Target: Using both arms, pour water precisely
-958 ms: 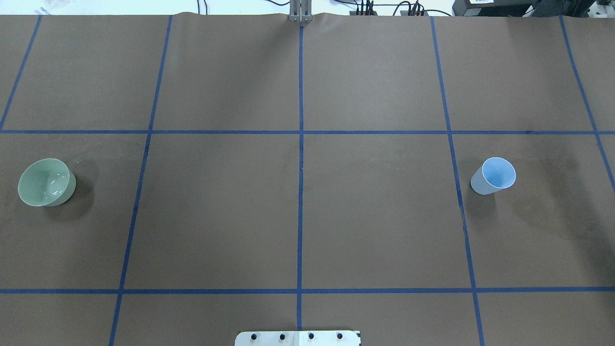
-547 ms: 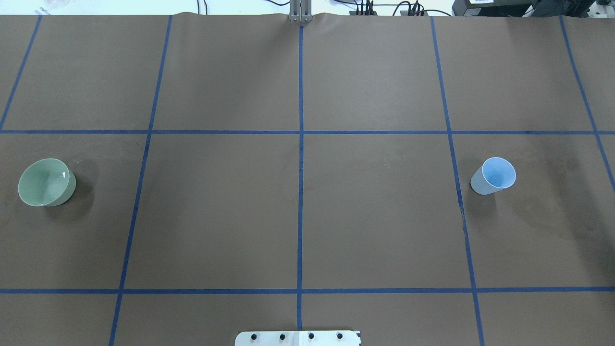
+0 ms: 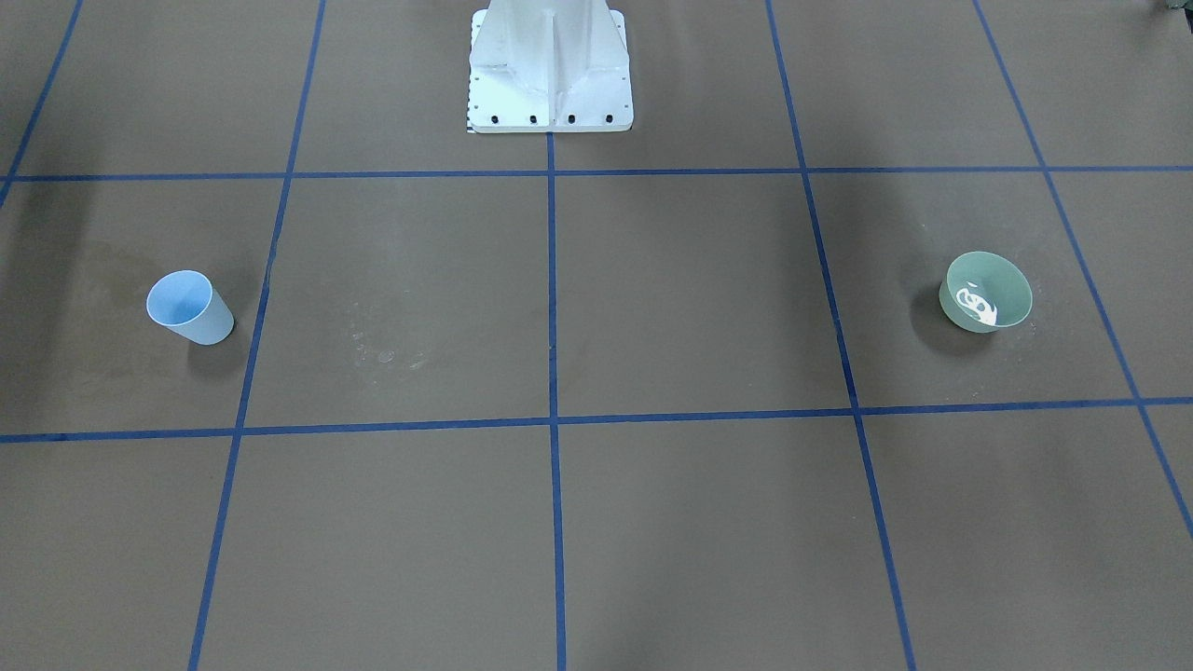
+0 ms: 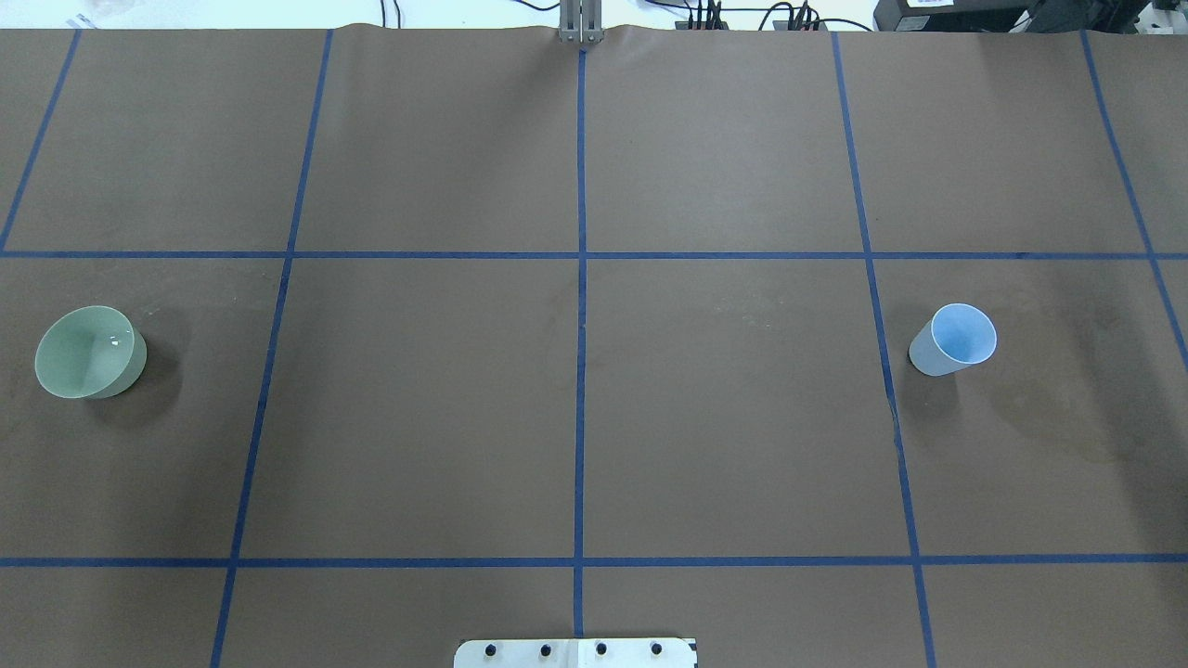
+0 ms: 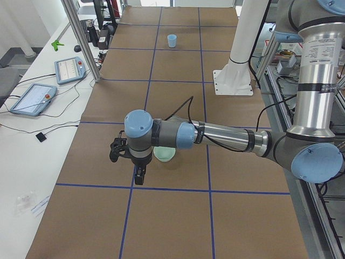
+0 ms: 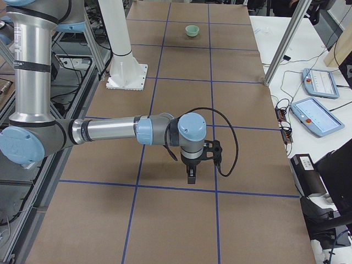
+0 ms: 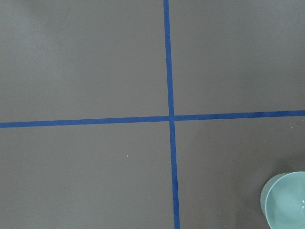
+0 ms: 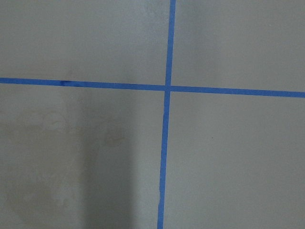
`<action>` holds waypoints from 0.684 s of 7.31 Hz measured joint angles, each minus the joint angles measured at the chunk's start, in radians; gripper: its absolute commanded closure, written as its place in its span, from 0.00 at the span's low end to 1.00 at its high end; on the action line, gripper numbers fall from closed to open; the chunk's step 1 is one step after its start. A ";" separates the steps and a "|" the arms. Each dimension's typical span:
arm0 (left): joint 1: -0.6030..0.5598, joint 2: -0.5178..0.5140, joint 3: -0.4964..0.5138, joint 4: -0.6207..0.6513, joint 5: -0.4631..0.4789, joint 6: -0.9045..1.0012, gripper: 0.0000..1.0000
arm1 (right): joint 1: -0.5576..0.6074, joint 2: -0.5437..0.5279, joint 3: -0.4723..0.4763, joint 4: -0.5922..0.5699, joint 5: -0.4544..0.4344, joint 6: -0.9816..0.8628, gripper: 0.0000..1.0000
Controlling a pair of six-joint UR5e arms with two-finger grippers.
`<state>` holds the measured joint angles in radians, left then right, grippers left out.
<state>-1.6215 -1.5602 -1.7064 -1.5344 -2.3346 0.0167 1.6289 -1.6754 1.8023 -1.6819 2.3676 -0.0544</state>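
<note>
water (image 3: pixel 977 303): white glare inside the green bowl (image 3: pixel 1014 280), left half of the table (image 4: pixel 742 417).
blue cup (image 4: pixel 956 339): upright, right half, well apart from the bowl.
left gripper (image 5: pixel 139 175): points down near the bowl; empty, whether open or closed cannot be told.
right gripper (image 6: pixel 191 177): points down over the table; empty, whether open or closed cannot be told.

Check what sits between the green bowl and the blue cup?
Nothing between bowl and cup in the overhead view: just brown paper crossed by blue tape lines.
</note>
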 measured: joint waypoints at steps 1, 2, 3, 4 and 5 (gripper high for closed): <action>0.001 0.024 0.006 -0.022 -0.002 -0.001 0.00 | 0.001 -0.010 -0.003 -0.001 0.002 0.001 0.00; 0.004 0.036 0.007 -0.030 -0.002 -0.005 0.00 | 0.001 -0.017 -0.007 -0.002 0.004 0.001 0.00; 0.006 0.038 0.003 -0.030 -0.002 -0.010 0.00 | 0.002 -0.021 -0.007 -0.002 0.005 0.001 0.00; 0.012 0.036 0.001 -0.029 0.001 -0.013 0.00 | 0.002 -0.021 -0.007 -0.003 0.006 0.001 0.00; 0.019 0.030 0.002 -0.028 0.003 -0.014 0.00 | 0.002 -0.024 -0.010 -0.005 0.006 0.001 0.00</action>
<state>-1.6027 -1.5298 -1.7040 -1.5625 -2.3314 0.0022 1.6306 -1.6991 1.7927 -1.6866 2.3740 -0.0537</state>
